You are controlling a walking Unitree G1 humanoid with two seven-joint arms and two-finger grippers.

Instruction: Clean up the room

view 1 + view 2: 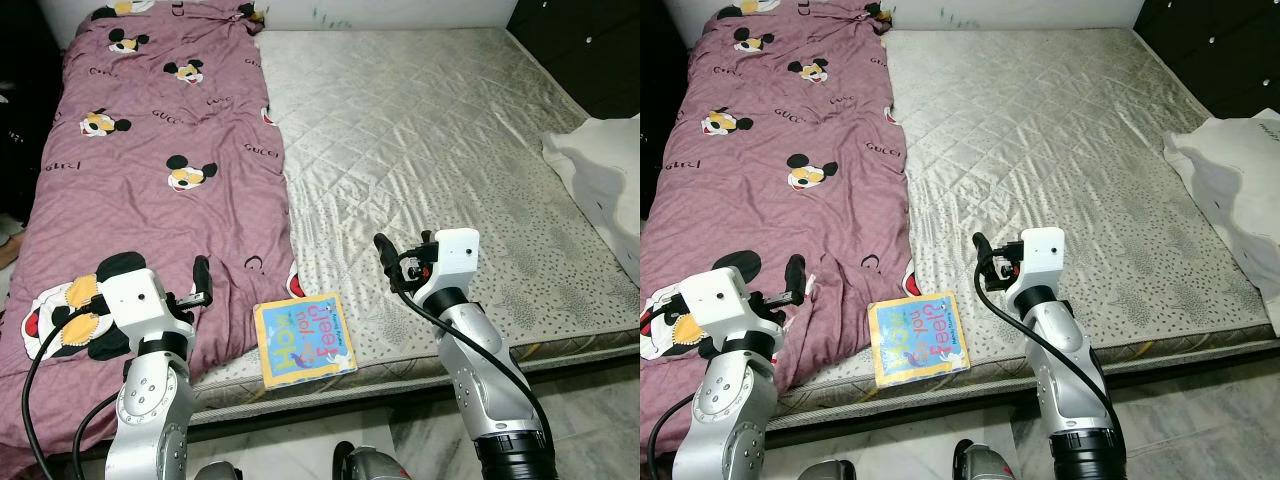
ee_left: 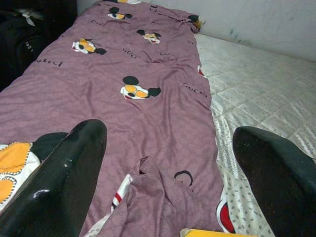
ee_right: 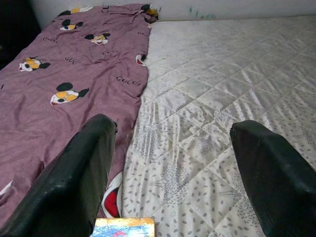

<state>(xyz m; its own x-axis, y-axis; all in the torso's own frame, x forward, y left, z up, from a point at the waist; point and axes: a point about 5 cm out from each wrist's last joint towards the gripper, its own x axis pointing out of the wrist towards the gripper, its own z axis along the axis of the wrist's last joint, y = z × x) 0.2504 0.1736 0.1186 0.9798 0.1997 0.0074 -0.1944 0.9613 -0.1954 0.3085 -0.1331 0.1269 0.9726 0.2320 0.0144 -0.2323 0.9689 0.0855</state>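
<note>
One book (image 1: 304,338) lies flat on the bed (image 1: 450,150), at the near edge, just where the purple sheet (image 1: 150,190) ends and the bare quilted mattress begins. Its colourful cover faces up, and its near side sits almost at the bed's edge, which matters for the pick. A white bag (image 1: 600,180) rests at the bed's right edge, well apart from the book.

Both grippers hang above the near edge, one to each side of the book. The left gripper (image 2: 168,177) is over the sheet with its fingers (image 2: 64,177) spread wide; the right gripper (image 3: 177,168) is over the bare mattress, fingers (image 3: 74,173) likewise spread, neither touching anything. In both wrist views a corner of the book peeps in between and below the fingers, so each still has to come down and inward.

The likely step is lifting the book, and a thin flat thing on a soft mattress is awkward to pinch from above. The better way, I judge, is to use the edge: bring the right gripper low to the book's near right corner, one finger over the cover and one under the part nearest the edge, sliding the book slightly off the edge if needed. Press lightly, since the mattress will give and the book may tip. Keep the left fingers off the sheet's folds, which could snag and drag the cloth.
</note>
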